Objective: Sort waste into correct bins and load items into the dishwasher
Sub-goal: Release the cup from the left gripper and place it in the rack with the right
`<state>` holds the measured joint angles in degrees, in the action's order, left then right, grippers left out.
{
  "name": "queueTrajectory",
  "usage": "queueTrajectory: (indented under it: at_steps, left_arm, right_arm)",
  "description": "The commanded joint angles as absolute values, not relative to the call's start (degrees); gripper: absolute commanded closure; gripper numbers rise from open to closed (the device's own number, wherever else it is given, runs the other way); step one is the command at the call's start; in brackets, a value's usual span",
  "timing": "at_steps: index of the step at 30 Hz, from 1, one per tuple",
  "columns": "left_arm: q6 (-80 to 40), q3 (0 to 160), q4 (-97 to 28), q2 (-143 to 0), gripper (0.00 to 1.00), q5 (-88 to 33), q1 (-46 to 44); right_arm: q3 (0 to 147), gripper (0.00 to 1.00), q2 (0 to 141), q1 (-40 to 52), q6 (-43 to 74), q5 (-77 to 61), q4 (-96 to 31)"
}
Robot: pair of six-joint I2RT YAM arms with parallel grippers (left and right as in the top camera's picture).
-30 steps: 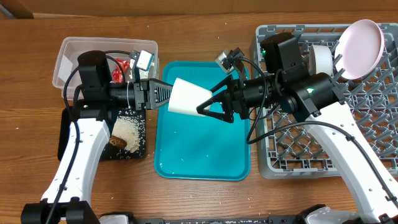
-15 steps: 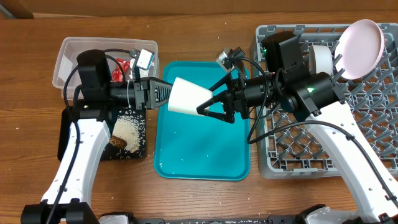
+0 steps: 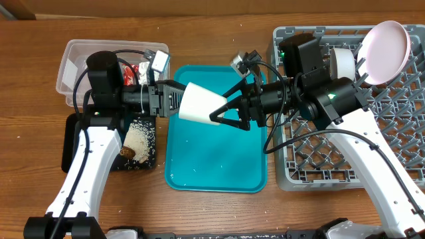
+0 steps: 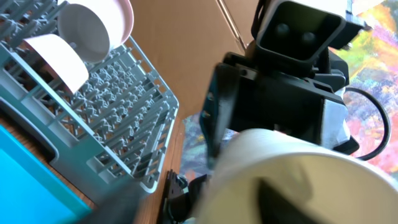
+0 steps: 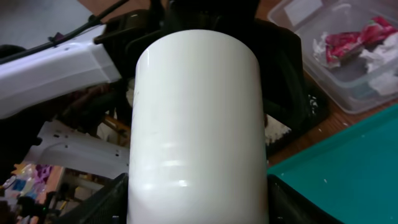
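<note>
A small white cup (image 3: pixel 199 104) hangs on its side above the teal tray (image 3: pixel 216 159), rim toward the left. My right gripper (image 3: pixel 220 106) is shut on its narrow end; in the right wrist view the cup (image 5: pixel 198 124) fills the gap and touches both fingers. My left gripper (image 3: pixel 174 99) stands open at the rim, one finger inside the cup (image 4: pixel 292 174) and not pressing on it. The grey dishwasher rack (image 3: pixel 398 139) at the right holds an upright pink plate (image 3: pixel 384 52) and a greyish-white bowl (image 3: pixel 342 63).
The clear tub (image 3: pixel 73 60) at the back left holds the red wrapper (image 5: pixel 348 43) and the white napkin (image 5: pixel 379 59). The black tray (image 3: pixel 70 143) in front of it carries rice (image 3: pixel 138 138) and brown scraps (image 3: pixel 126 153).
My left gripper has opened off the cup's rim and its arm has shifted slightly. The cup stays where it was, in the right gripper's hold.
</note>
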<state>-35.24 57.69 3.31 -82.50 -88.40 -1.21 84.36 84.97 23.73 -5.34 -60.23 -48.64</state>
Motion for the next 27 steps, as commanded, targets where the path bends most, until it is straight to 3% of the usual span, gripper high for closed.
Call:
queueTrajectory:
  at_steps: [1,7,14,19,27]
  left_arm:
    - [-36.42,58.76,3.46,-81.84,0.04,-88.29,-1.63]
    - [-35.97,58.76,3.51,-81.84,0.0,-88.2,-1.41]
    - [-36.01,58.76,3.49,-81.84,0.03,-88.27,-1.65]
    - [-35.99,58.76,3.49,-81.84,0.05,-88.05,-1.65]
    - [-35.99,58.76,3.46,-81.84,0.06,-88.4,-1.65]
  right_arm:
    - [85.14,0.46,82.21,21.67,-1.52,-54.76,-48.64]
    - [85.14,0.5,75.33,9.5,2.7,-49.76,-53.23]
    - [85.12,0.5,72.82,-4.93,3.09,-31.53,-72.95]
    - [84.86,0.5,74.63,-5.67,8.69,-15.16,-82.81]
    - [78.5,0.5,78.13,-5.65,18.52,-0.47,-81.76]
